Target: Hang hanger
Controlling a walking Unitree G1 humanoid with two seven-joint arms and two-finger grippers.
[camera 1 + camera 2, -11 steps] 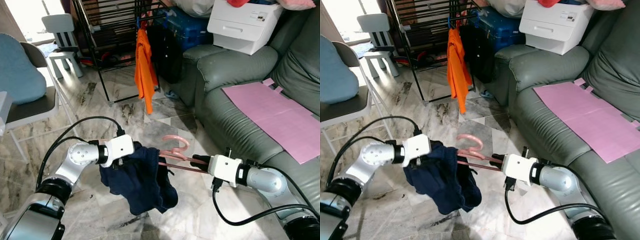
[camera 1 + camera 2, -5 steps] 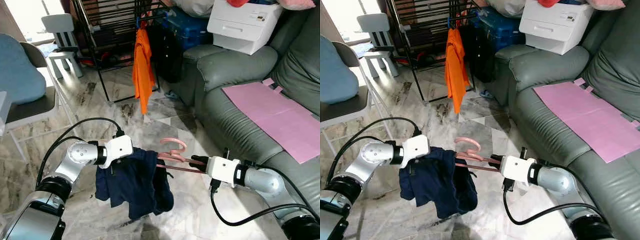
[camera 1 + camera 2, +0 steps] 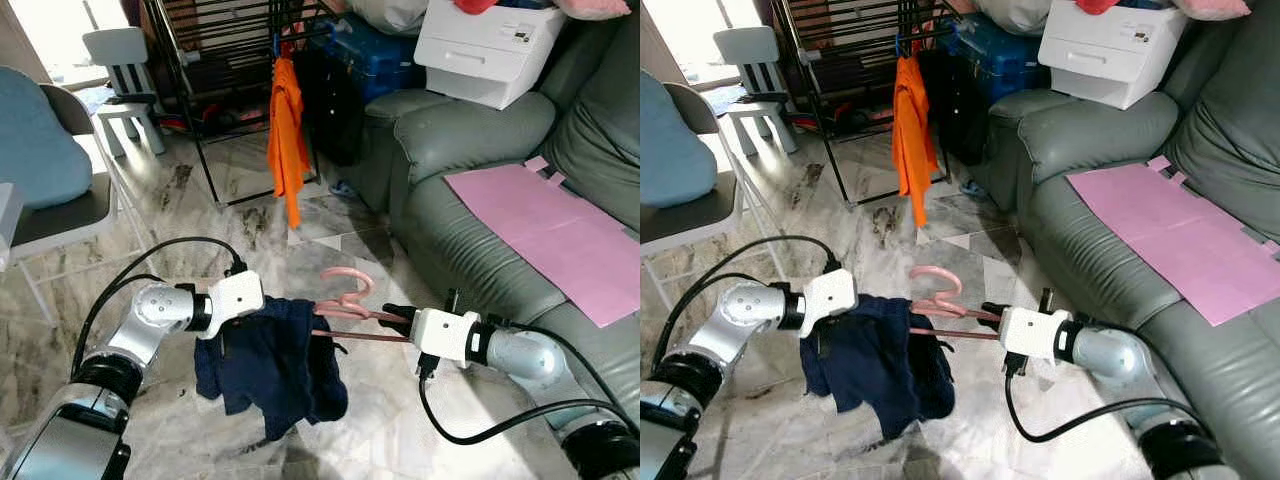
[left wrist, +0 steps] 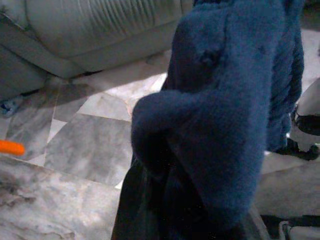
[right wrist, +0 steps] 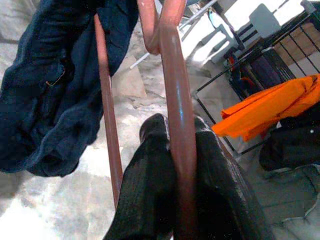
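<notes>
Pink hanger (image 3: pixel 345 300) held low in the middle of the frame, above the marble floor (image 3: pixel 250 225), hook curling upward, rods running level toward the lower right. Right claw (image 3: pixel 392 316) clamped tight on one pink rod, both black fingers (image 5: pixel 150 200) pressed against it in the right wrist view. Dark blue garment (image 3: pixel 270 365) draped over the hanger's far end, hanging in a bunched heap just left of centre. Left claw (image 3: pixel 262 305) buried in the upper edge of that garment, white wrist housing touching the cloth; cannot tell how far its fingers are spread, since blue fabric (image 4: pixel 220 115) covers them in the left wrist view. Black cables looping from both silver arms along the lower edge.

Further back, on the right side of the frame, grey-green sofa (image 3: pixel 470 130) with a pink sheet (image 3: pixel 550 235) spread flat on its seat. At the left edge, grey chair (image 3: pixel 60 210) with a blue cushion (image 3: pixel 35 140) against its back.

Farther still, upper centre, black drying rack (image 3: pixel 215 60) standing on the floor, orange garment (image 3: pixel 288 140) hanging from it, dark garment (image 3: pixel 335 105) just beside on the right. Blue box (image 3: pixel 375 50) behind those, at the sofa's end. White printer (image 3: pixel 490 50) atop the sofa arm at the upper right. Small white chair (image 3: pixel 125 70) in the upper left corner near the bright doorway.
</notes>
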